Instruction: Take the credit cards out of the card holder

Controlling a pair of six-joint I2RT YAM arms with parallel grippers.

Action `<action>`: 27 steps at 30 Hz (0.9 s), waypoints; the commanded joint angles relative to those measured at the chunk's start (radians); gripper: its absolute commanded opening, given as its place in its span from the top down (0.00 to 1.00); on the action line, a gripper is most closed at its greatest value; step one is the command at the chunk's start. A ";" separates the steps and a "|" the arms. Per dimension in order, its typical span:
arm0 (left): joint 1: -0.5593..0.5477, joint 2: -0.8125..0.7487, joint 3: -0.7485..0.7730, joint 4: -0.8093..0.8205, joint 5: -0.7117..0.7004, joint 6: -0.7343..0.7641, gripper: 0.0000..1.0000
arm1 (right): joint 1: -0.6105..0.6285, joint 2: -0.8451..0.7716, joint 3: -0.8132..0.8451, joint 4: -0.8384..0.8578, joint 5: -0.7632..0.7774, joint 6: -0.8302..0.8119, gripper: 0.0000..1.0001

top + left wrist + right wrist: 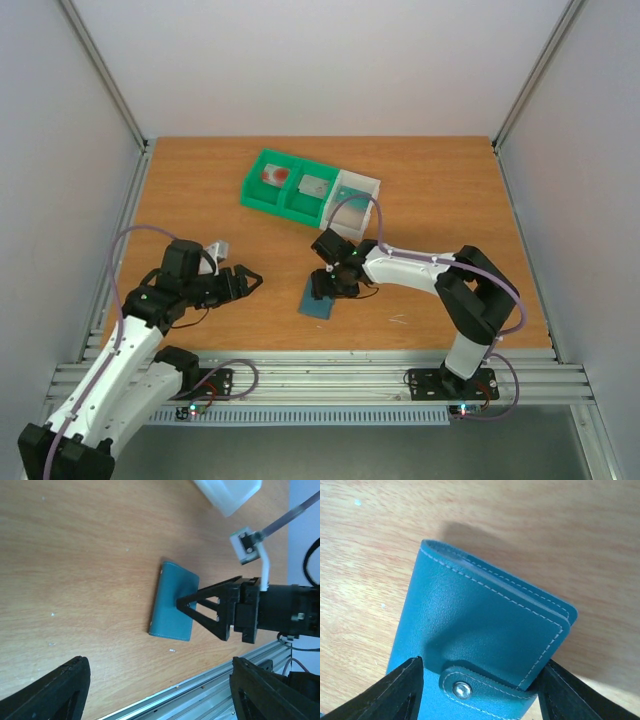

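Note:
The card holder (320, 299), a dark teal-blue wallet, lies closed on the wooden table. Its snap strap (462, 689) is fastened. My right gripper (335, 284) is right over it, jaws open, one finger (395, 690) at each side of the snap end; it also shows in the left wrist view (179, 601), tip on the wallet (172, 610). My left gripper (250, 279) is open and empty, to the left of the wallet. A white-pink card with red marks (275, 176) and a grey card (316, 186) lie in the green bins.
A green-and-white bin tray (252, 186) stands at the back middle of the table; its white end (227, 492) shows in the left wrist view. The aluminium rail (320, 375) runs along the near table edge. Grey walls close in both sides.

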 commanded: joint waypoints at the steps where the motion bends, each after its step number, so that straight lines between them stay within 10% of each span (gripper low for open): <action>1: -0.004 0.019 -0.029 0.086 0.017 -0.041 0.24 | -0.004 0.035 0.060 -0.029 -0.007 -0.062 0.37; 27: -0.005 -0.046 -0.079 0.118 0.029 -0.055 0.24 | 0.134 0.045 0.258 -0.270 0.247 0.135 0.65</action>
